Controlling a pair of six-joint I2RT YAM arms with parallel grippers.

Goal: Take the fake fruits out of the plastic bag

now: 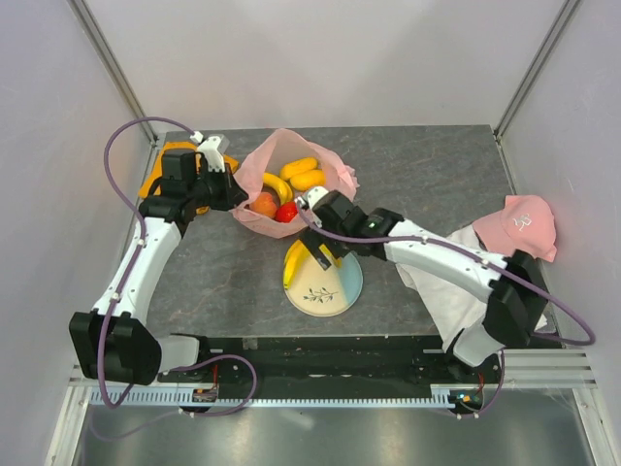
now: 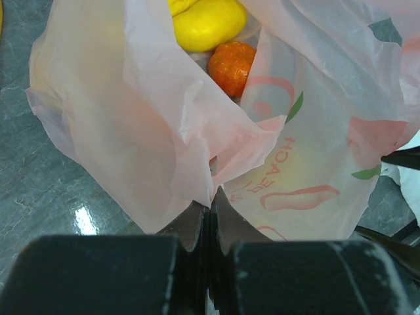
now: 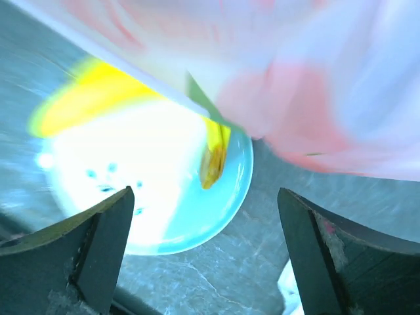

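The pink plastic bag stands open at the back middle of the table. Inside it show yellow-orange fruits, a banana, a peach piece and a red piece. My left gripper is shut on the bag's left rim; the left wrist view shows its gripper pinching the film, with a yellow fruit and an orange fruit inside. My right gripper is open and empty above a pale blue plate that holds a yellow banana. In the right wrist view, the gripper hangs over the plate and banana.
A folded orange cloth lies under the left arm's wrist. A white cloth lies under the right arm, and a pink cap sits at the right edge. Grey walls close in the table on three sides.
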